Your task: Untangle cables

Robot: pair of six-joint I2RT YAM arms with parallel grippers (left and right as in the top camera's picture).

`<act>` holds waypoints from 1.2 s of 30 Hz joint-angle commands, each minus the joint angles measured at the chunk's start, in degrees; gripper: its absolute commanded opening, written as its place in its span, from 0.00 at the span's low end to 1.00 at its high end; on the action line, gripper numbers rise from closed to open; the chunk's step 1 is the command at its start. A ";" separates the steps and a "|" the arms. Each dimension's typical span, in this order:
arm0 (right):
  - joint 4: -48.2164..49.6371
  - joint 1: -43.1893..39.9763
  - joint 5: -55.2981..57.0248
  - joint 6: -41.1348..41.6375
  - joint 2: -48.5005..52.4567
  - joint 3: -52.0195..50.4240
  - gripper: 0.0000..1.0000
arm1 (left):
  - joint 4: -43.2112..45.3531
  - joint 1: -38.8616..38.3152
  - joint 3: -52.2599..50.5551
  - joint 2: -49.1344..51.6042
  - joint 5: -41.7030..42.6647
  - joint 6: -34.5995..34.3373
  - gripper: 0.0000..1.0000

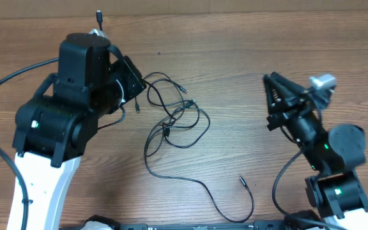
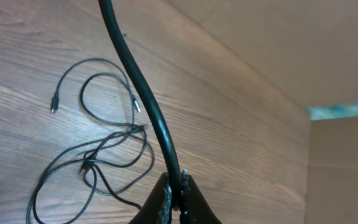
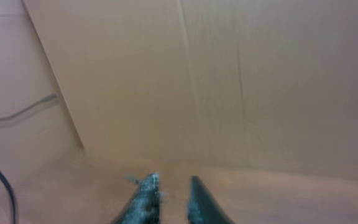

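Left gripper (image 2: pixel 176 182) clenched on one black cable (image 2: pixel 143 93); the tangled cables (image 1: pixel 171 124) lie mid-table on the counter (image 1: pixel 286 38).
Right gripper (image 3: pixel 173 185) is parted and empty; best it pins the knot while the left draws slowly.

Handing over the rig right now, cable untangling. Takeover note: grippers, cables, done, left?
Left gripper: shut on a cable that runs up out of the wrist view.
Right gripper: open, empty, aimed at the cardboard wall, away from the pile.
Other cables: knotted in loose loops in the middle of the table, one plug end lying free toward the arm bases.
Done: one cable gripped; cannot tell whether it is clear of the knot.
Left: separate the knotted loops.
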 commanded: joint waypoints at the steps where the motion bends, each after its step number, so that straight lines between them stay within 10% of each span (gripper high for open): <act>1: -3.48 -0.15 -7.15 -2.71 3.80 0.81 0.35 | 0.07 0.22 1.05 1.99 -1.11 0.90 0.04; 10: -4.17 0.24 -33.55 -11.98 18.12 0.81 0.81 | 5.33 0.22 1.07 3.19 1.09 -2.34 0.04; 36: 13.75 9.73 -35.15 -5.01 32.59 0.81 1.00 | 16.61 0.22 1.20 2.67 16.33 -10.73 0.04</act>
